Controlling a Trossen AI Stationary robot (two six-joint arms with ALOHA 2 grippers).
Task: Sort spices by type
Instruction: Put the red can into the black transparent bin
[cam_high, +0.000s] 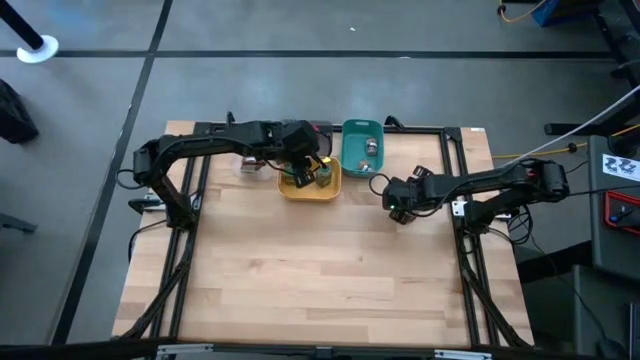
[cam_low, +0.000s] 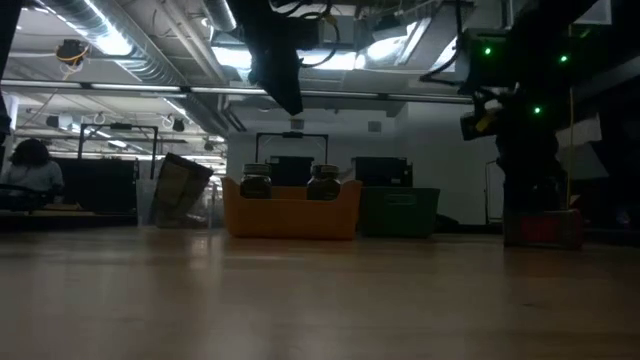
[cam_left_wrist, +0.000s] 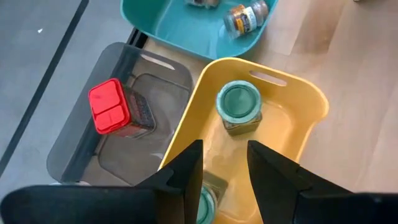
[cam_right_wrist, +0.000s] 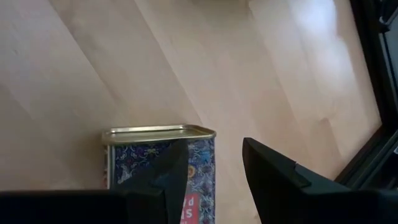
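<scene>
My left gripper (cam_left_wrist: 224, 168) is open above the yellow tray (cam_left_wrist: 311, 102), touching nothing. Two green-capped jars stand upright in that tray, one ahead of the fingers (cam_left_wrist: 239, 107) and one below them (cam_left_wrist: 208, 202), half hidden. My right gripper (cam_right_wrist: 211, 180) is open over a rectangular spice box (cam_right_wrist: 158, 155) with a gold rim, a blue patterned face and a red label. One finger covers part of the box. In the low view the box (cam_low: 545, 228) rests on the table under that arm. From above, the right gripper (cam_high: 398, 208) is right of the yellow tray (cam_high: 310, 190).
A grey tray (cam_left_wrist: 74, 143) beside the yellow one holds a red-capped box (cam_left_wrist: 115, 109). The teal tray (cam_high: 362, 148) at the far edge holds a small jar lying on its side (cam_left_wrist: 249, 15). Bare wood spreads toward the near edge (cam_high: 320, 280). A person (cam_low: 30, 170) sits far off.
</scene>
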